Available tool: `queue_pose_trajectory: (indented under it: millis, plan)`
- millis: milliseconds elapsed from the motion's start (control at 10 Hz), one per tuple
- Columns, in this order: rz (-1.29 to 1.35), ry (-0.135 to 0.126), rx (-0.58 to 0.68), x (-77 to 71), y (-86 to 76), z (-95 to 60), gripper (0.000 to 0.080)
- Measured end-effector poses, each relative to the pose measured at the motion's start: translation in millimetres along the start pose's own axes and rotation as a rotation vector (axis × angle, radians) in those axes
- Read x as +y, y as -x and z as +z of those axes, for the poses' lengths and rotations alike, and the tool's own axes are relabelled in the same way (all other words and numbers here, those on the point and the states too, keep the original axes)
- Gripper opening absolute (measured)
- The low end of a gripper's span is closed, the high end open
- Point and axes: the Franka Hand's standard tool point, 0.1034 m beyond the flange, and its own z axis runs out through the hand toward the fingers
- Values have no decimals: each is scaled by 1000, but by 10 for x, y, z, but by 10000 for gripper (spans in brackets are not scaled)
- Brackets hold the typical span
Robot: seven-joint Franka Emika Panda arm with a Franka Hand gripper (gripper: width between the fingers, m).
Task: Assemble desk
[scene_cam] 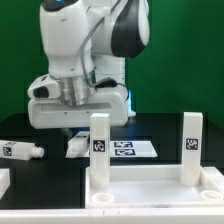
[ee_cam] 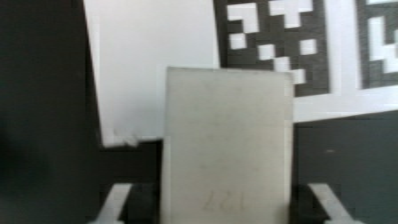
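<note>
Desk legs are going in one at a time, I judge, and two are not yet fitted. Farthest to the exterior view's left, a loose leg (scene_cam: 20, 151) lies on its side on the dark table (scene_cam: 165, 128), well apart from everything else, likely parked there until its turn.

Next along, the gripper (scene_cam: 75, 135) is down at table height over a second leg (scene_cam: 75, 147). In the wrist view this second leg (ee_cam: 228, 140) fills the space between the two fingers (ee_cam: 125, 200). The jaws stand about half closed, one on each flank, so they look clamped on it. Gripping across the narrow width leaves the leg's length free to be swung upright.

Just beside it, toward the right, the marker board (scene_cam: 128, 150) lies flat, and its tags show behind the gripped leg.

Nearest the camera, the rimmed tabletop (scene_cam: 150, 192) lies with its rim upward. That puts the leg sockets within reach from above. One fitted leg (scene_cam: 100, 140) stands upright at its left far corner and another fitted leg (scene_cam: 192, 140) at its right far corner.
</note>
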Motion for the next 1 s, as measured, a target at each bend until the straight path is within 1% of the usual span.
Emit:
queue_pose_trajectory:
  millis: [200, 300, 400, 500, 600, 800, 900, 1000]
  plan:
    - [-97, 0, -3, 22, 10, 13, 284]
    - [-262, 4, -5, 60, -9, -21, 284]
    - [-495, 16, 19, 176, -158, -175, 284]
    - [-646, 37, 22, 179, -222, -221, 285]
    - [-765, 47, 11, 140, -228, -215, 285]
    - [-868, 48, 3, 189, -202, -203, 285]
    - [-986, 53, -6, 227, -196, -185, 285]
    - [-1158, 57, -21, 322, -211, -155, 285]
